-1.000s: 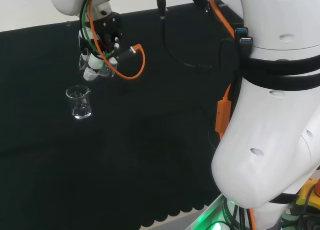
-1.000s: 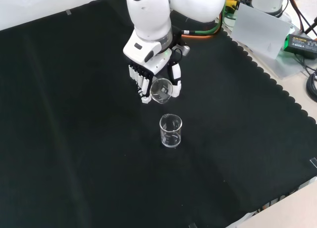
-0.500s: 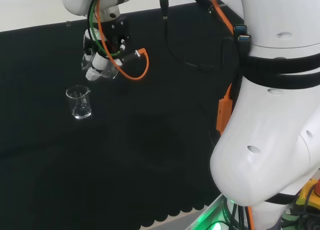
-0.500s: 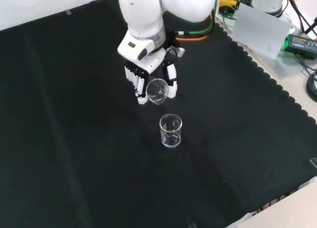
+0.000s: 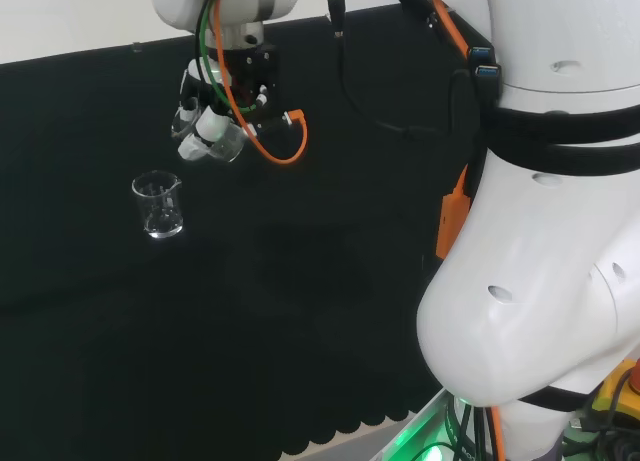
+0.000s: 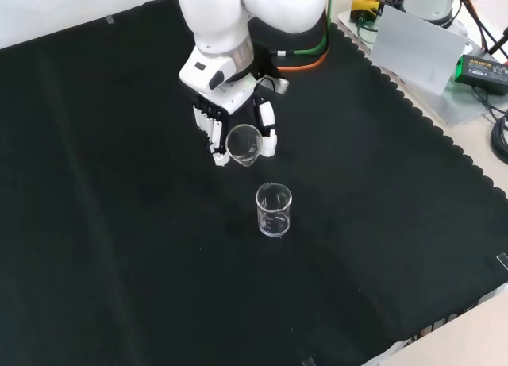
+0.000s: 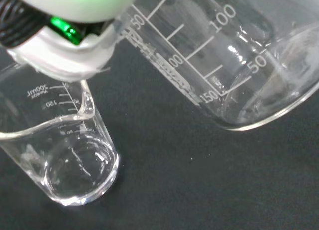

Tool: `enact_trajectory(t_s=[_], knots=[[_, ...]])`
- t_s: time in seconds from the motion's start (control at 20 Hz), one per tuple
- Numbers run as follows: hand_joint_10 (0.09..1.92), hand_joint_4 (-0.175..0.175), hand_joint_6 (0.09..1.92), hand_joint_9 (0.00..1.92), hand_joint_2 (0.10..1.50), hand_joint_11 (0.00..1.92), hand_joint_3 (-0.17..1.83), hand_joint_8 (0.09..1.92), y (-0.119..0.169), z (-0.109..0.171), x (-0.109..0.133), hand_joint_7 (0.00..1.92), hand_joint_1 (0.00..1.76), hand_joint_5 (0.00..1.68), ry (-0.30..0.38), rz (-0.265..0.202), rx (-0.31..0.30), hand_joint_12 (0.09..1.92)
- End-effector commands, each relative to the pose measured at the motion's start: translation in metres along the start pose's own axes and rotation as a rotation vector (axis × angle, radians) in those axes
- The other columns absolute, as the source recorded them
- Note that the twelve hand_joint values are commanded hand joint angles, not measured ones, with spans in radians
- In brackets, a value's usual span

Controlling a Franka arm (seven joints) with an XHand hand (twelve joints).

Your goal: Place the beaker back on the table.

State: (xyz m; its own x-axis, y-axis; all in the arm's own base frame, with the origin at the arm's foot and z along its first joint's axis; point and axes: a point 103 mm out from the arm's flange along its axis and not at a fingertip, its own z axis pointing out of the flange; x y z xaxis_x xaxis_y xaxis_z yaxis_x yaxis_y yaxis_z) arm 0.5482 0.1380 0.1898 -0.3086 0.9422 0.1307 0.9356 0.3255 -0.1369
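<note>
The hand (image 6: pixel 216 128) hangs above the black cloth with its fingers curled round a clear glass beaker (image 6: pixel 244 144), held tilted with its mouth facing the front camera. In the head view the hand (image 5: pixel 205 121) and the held beaker (image 5: pixel 222 144) are up and to the right of a second clear beaker (image 5: pixel 160 205) that stands upright on the cloth. The front view puts this standing beaker (image 6: pixel 274 210) below the hand. Up close in the wrist view, the held beaker (image 7: pixel 224 55) lies tilted, and the standing beaker (image 7: pixel 60 155) has clear liquid in its bottom.
An orange cable (image 5: pixel 285 141) loops off the wrist. The arm's white links (image 5: pixel 540 231) take up the head view's right. A grey box (image 6: pixel 417 44) and a black power unit (image 6: pixel 484 68) sit beyond the cloth's scalloped edge.
The hand with the tilted beaker has drifted right in the head view and up-left in the front view, away from the standing beaker, which stayed put.
</note>
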Motion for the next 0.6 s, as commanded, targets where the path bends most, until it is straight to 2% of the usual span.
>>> enact_trajectory(t_s=[0.05, 0.6], knots=[[0.09, 0.175, 0.36, 1.66, 0.67, 1.3, 0.55, 0.09, -0.002, 0.017, -0.019, 1.76, 1.15, 1.42, 0.077, 0.017, -0.036, 0.77], [0.09, 0.175, 0.36, 1.66, 0.67, 1.29, 0.55, 0.09, 0.002, 0.037, -0.027, 1.76, 1.14, 1.42, 0.137, 0.022, -0.093, 0.78]])
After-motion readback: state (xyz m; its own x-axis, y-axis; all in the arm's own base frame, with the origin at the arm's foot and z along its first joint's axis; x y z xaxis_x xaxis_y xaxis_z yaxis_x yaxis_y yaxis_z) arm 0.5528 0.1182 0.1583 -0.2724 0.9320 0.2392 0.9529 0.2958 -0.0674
